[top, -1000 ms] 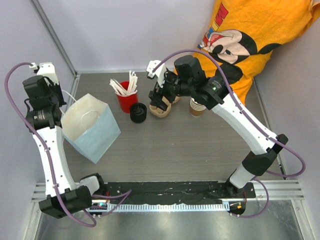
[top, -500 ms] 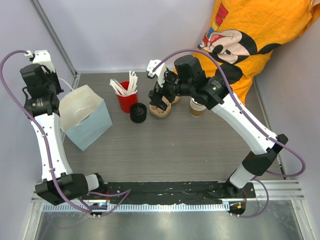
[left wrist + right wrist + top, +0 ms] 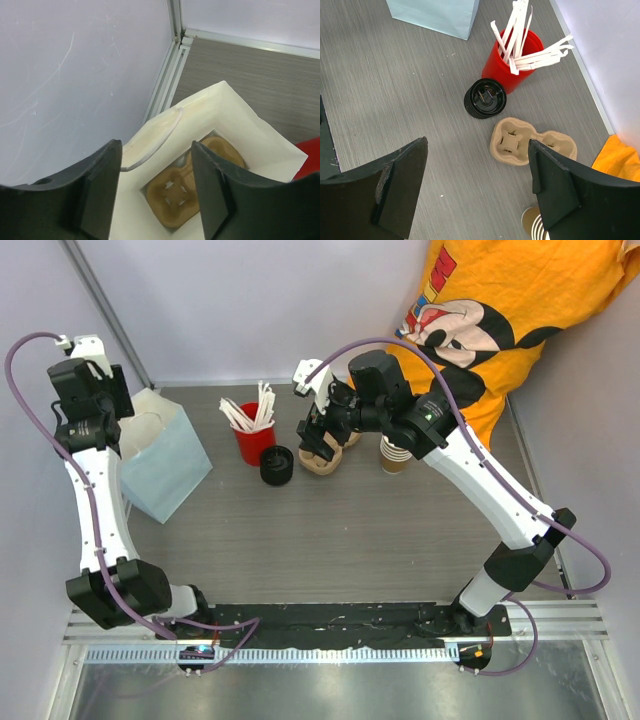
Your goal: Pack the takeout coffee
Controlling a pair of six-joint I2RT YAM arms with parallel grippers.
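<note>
Over the last second the pale blue bag [image 3: 165,465] moves from the open left part of the table back into the far left corner. The left gripper [image 3: 155,152] swings back with it, while the right arm stays where it is. We read this as the bag being repositioned, not as packing. No part of the coffee is in it yet.

The left jaws stand moderately apart with nothing pinched between them. The bag's open mouth lies directly below the gap, and its white handle [image 3: 150,137] curves toward the left-hand jaw. We cannot tell whether a jaw hooks the rim or the handle. At the bottom of the bag, below the gap, lies a brown pulp tray [image 3: 177,197], and we see no cup in there.

The right gripper [image 3: 477,145] hovers with its jaws wide open and empty. Below the gap sit a stack of black lids [image 3: 485,97] and a second pulp tray [image 3: 532,145], just beside each other. Beyond them the red cup [image 3: 512,62] holds white sticks [image 3: 520,30].

A stack of paper cups [image 3: 395,455] stands on the table without a lid, close under the right-hand jaw. It is apart from the lids and well apart from the bag, so capping a cup looks like the next step.
</note>
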